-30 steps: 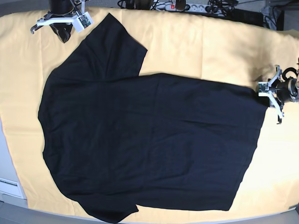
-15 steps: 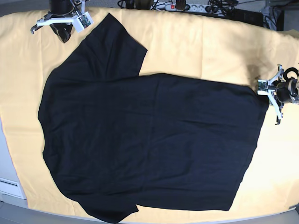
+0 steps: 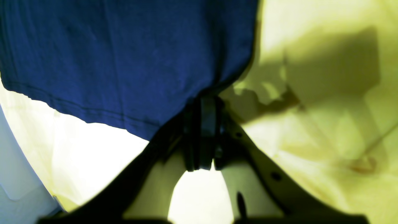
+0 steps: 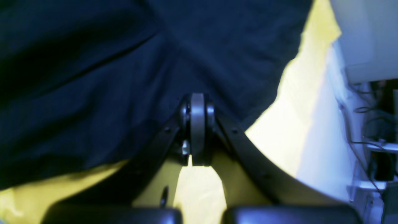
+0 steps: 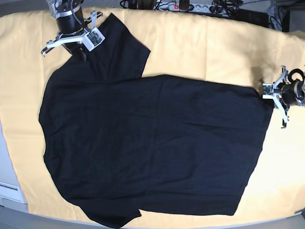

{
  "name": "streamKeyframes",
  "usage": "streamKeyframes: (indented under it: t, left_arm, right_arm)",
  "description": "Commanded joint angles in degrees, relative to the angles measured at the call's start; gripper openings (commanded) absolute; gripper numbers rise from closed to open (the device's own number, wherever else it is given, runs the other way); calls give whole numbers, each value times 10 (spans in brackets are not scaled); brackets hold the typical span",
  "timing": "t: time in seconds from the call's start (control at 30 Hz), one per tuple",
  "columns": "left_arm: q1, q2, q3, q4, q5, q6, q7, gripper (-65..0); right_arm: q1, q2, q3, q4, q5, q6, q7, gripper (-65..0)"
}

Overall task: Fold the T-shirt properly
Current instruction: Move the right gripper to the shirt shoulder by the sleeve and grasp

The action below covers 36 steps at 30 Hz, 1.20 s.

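Pale yellow cloth point(image 5: 200, 43) was spread over pretty much the whole work surface, and it was seen in both wrist views too. On top of it the black T-shirt point(image 5: 152, 148) was laid out flat, taking up most of the middle of the base view — collar end toward that view's left, bottom hem toward its right, one sleeve pointing up to the far edge and the other poking out at the near edge.

The left gripper point(image 3: 202, 102) was parked at the hem corner on the base view's right. In its wrist view the jaws were seen pressed together, with the corner of the shirt's hem pinched between the tips and the fabric pulled into a little peak there.

The right gripper point(image 4: 197, 99) was up in the air near the far sleeve. Its jaws were closed as well, but with nothing between the tips — the dark fabric seen behind them was the shirt lying flat below.
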Motion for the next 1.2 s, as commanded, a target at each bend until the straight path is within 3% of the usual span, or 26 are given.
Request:
streamKeyframes:
  t: [0.0,0.1,0.17,0.4,0.57,0.83,1.1,1.17]
  left_arm:
    - [-9,-18,-7,3,-5,4,-4,-650]
    - [-9,-18,-7,3,-5,5,-4,-650]
    - [-9,-18,-7,3,-5,4,-4,-650]
    - [-9,-18,-7,3,-5,4,-4,-650]
    - [-9,-18,-7,3,-5,4,-4,-650]
    - [-9,-18,-7,3,-30,4,-4,-650]
    - [-9,-18,-7,3,-30,4,5,-650]
    - [-10,-18,-7,3,-30,5,4,-650]
  right_arm:
    - [1,4,14,9,2,-9,9,-574]
    - [8,13,61,9,41,-8,12,-404]
    - [10,25,99,9,65,-5,29,-357]
    - [58,73,174,-62,195,61,45,-359]
    - [106,72,174,-137,251,120,49,-359]
    - [161,72,174,-212,287,172,43,-359]
    - [162,72,174,-218,286,167,43,-370]
    - [162,72,174,-218,286,150,42,-370]
